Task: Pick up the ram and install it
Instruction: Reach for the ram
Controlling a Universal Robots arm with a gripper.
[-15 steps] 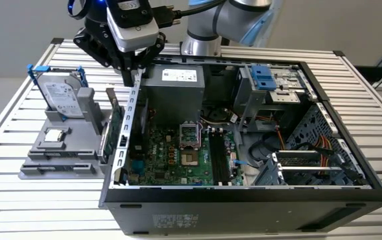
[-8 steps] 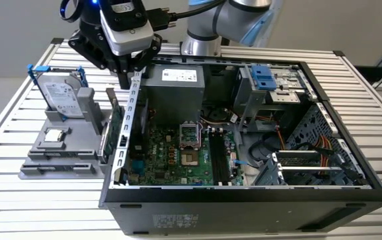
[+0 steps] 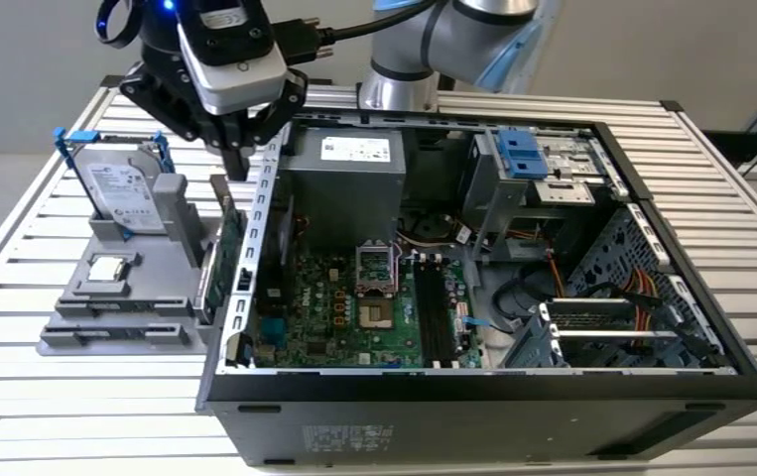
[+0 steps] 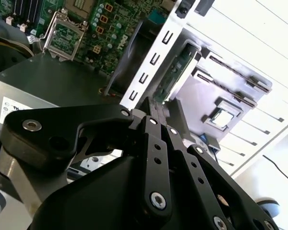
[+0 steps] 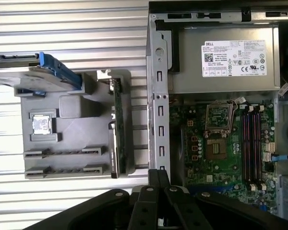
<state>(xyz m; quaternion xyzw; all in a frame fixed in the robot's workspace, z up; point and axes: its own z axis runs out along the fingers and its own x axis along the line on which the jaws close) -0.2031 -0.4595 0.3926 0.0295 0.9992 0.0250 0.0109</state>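
Observation:
My gripper (image 3: 235, 171) hangs over the grey parts holder (image 3: 153, 342), close to the open computer case's side wall (image 3: 262, 218). Its black fingers are pressed together and I see nothing between them in both wrist views (image 5: 158, 173) (image 4: 151, 108). I cannot pick out the ram with certainty. The holder's two long narrow slots (image 5: 65, 153) show as thin lines. The motherboard's long dark memory slots (image 3: 432, 317) (image 5: 251, 143) lie inside the case beside the processor socket (image 5: 216, 143). I cannot tell whether a stick sits in either place.
A green expansion card (image 3: 226, 268) (image 5: 116, 129) stands on edge in the holder right under the gripper. The hard drive with blue trim (image 3: 124, 193) (image 5: 38, 76) and a small chip (image 5: 41, 124) also sit on the holder. A power supply (image 3: 345, 188) fills the case's far corner.

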